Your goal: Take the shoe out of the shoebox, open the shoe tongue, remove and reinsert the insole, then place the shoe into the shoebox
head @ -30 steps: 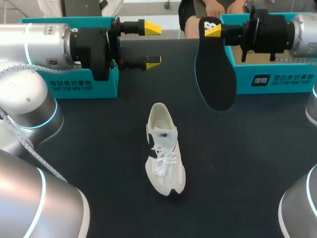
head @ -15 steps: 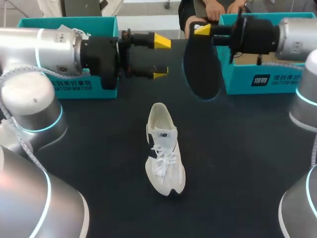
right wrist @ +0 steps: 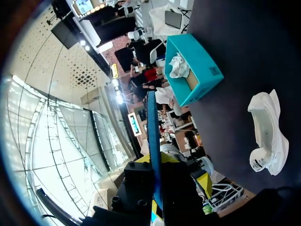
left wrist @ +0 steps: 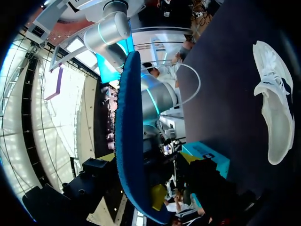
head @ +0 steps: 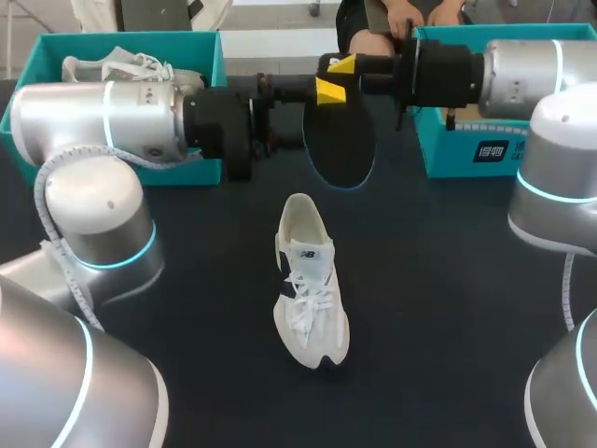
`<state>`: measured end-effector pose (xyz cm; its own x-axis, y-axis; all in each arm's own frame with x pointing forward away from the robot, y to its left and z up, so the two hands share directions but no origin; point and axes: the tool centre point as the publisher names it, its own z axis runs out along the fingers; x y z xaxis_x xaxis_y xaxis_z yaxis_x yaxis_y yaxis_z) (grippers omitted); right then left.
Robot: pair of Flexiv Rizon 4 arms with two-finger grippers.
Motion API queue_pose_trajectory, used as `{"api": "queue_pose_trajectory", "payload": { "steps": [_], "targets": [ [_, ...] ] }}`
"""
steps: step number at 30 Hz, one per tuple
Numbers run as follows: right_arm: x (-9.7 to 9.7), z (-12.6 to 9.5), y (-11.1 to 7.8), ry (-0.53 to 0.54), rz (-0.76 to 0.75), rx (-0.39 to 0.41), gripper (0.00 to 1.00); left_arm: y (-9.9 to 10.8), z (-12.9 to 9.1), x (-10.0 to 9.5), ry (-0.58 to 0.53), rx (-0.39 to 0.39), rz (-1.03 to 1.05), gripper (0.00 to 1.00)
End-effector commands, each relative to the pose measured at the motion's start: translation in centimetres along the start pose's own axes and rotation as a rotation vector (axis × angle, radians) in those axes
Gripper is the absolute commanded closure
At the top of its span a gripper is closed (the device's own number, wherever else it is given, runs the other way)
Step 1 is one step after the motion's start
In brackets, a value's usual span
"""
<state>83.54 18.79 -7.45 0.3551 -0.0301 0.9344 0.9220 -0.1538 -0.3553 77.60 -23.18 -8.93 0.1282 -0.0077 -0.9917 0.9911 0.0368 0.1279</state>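
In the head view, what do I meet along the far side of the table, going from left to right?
left shoebox → insole → right shoebox

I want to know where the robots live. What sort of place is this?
Probably a robot practice table for handling shoes. The right gripper holds an insole above a dark table, a white shoe lies on it, and the teal left shoebox and right shoebox stand at the back.
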Motion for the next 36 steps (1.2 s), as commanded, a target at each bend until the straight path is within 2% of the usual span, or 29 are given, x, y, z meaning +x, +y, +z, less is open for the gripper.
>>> {"api": "queue_pose_trajectory", "payload": {
  "steps": [1,7,9,11,12,13,16,24,25,26,27,31,33,36],
  "targets": [
    [-0.3,0.1,-0.3,0.004,0.004,-0.005,1.0,-0.2,0.2,0.1,-0.011,-0.009,-0.003,0.55],
    [-0.6,-0.3,-0.3,0.003,0.021,0.005,1.0,-0.6,-0.8,-0.2,-0.017,-0.009,-0.017,0.55],
    [-0.7,-0.5,-0.1,-0.004,0.027,0.009,1.0,-0.6,-0.8,-0.4,-0.022,-0.011,-0.018,0.64],
    [-0.7,-0.5,-0.1,-0.007,0.029,0.014,1.0,-0.6,-0.6,-0.4,-0.025,-0.011,-0.022,0.65],
    [-0.7,-0.5,-0.1,-0.01,0.032,0.014,1.0,-0.7,-0.4,-0.3,-0.024,-0.011,-0.022,0.71],
    [-0.7,-0.5,-0.1,-0.017,0.035,0.014,1.0,-0.7,-0.3,-0.4,-0.023,-0.013,-0.025,0.82],
    [-0.9,-0.4,-0.2,-0.019,0.034,0.002,1.0,-0.9,0.1,-0.7,-0.029,-0.019,-0.028,1.0],
    [-1.4,0.0,-1.0,-0.002,0.016,-0.031,1.0,-1.1,0.9,-0.6,-0.023,-0.002,-0.045,1.0],
    [-1.5,-0.2,-1.2,-0.009,0.0,-0.04,0.86,-1.2,0.8,-0.7,-0.024,0.005,-0.055,1.0],
    [-1.5,-0.3,-1.3,-0.008,-0.017,-0.035,0.56,-1.2,0.6,-0.8,-0.025,0.008,-0.056,1.0],
    [-1.3,-0.5,-1.5,-0.007,-0.053,-0.042,0.0,-1.3,0.3,-0.8,-0.022,0.011,-0.054,1.0],
    [-1.2,-2.3,-2.2,-0.049,-0.201,-0.01,0.0,-1.3,-1.5,-1.0,-0.008,0.026,-0.061,1.0],
    [-1.4,-3.2,-2.6,-0.098,-0.226,0.041,0.0,-1.2,-2.4,-1.1,-0.002,0.03,-0.064,1.0],
    [-1.9,-4.7,-3.4,-0.089,-0.291,0.077,0.0,-1.3,-3.4,-1.4,-0.002,0.034,-0.056,1.0]
  ]
}}
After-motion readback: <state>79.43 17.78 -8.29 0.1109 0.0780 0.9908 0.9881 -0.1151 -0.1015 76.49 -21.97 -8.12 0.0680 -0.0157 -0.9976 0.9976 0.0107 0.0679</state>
